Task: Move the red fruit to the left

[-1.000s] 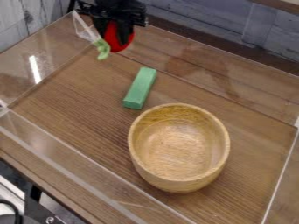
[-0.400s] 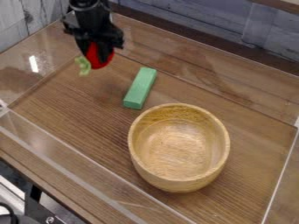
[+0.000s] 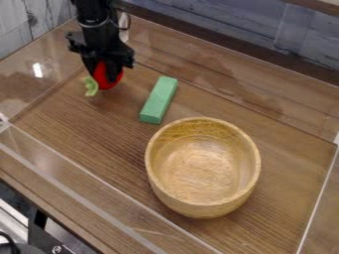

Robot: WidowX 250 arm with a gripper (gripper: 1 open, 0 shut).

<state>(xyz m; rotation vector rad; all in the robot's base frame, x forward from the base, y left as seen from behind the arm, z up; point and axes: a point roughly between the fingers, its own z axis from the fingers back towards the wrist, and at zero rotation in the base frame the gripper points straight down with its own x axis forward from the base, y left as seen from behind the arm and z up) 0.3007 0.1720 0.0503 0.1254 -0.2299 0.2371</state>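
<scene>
**A:** In the one camera view, you are looking at the end effector (image 3: pixel 106 71) pointing steeply down at the left side of the desk (image 3: pixel 93 149), with its fingers pressed together and pinching the red fruit (image 3: pixel 105 73). The green leafy bit is poking out to the left, low over the wood. I can't tell whether the fruit is touching the surface yet.

**B:** So where are you seeing trouble coming?

**A:** You are working close to the clear wall (image 3: pixel 34 74) on that side. If you are pushing further left, the fingers or the leaf could be catching it. And if you are letting go while the fruit is hanging above the wood, it is round (and small), so I judge it likely to roll, possibly back toward the green block (image 3: pixel 159 99) just to its right.

**B:** And the containers?

**A:** You are seeing one wooden bowl (image 3: pixel 159 169), well apart from the end effector, nearer the front. It is sitting upright and nothing is lying in it.
</scene>
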